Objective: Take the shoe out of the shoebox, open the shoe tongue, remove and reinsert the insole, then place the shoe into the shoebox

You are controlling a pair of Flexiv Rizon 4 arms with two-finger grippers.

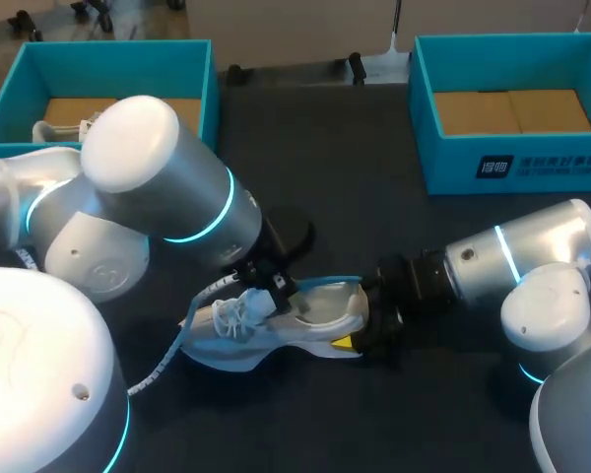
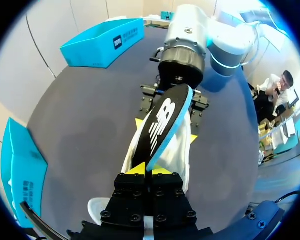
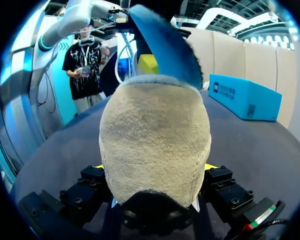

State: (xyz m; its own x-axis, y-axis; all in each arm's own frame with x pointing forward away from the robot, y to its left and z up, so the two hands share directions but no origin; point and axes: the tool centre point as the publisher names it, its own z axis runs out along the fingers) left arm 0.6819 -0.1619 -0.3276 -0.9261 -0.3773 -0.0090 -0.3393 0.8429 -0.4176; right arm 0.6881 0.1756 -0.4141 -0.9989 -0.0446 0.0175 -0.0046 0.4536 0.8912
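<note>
My left hand (image 2: 149, 170) pinches the insole (image 2: 165, 117), likely floppy; right hand (image 3: 154, 167) clamps the shoe (image 1: 266, 333) by its firmer heel, 3 o'clock.

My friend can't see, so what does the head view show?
A white lace-up sneaker lies on the dark table; the left gripper pinches its black-and-blue insole, and the right gripper clamps the heel. Two turquoise shoeboxes stand behind.
</note>
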